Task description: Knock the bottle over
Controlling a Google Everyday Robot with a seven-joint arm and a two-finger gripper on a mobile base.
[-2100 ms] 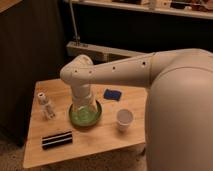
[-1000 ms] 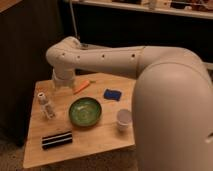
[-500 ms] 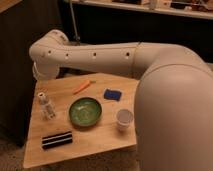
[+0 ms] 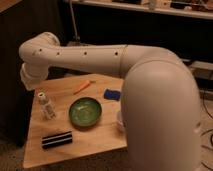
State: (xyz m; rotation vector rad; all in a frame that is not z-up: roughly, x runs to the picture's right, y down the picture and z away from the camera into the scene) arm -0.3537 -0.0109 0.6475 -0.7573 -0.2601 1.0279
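White rounded arm (image 4: 90, 57) dotted with dark holes, jaws hidden behind its tip.

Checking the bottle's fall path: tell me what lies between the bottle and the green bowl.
Only bare tabletop, in the camera view, between the bottle and the green bowl. The hand hovers above-left of the bottle.

Claw (image 4: 31, 82) near bottle (image 4: 46, 105), green bowl (image 4: 85, 111) close by

The gripper (image 4: 31, 79) is mostly concealed at the left end of the arm (image 4: 100, 57), above the bottle (image 4: 46, 105). A cup (image 4: 119, 119) and the right side of the table (image 4: 55, 152) are largely covered by the arm, which is cut off at the bottom edge.
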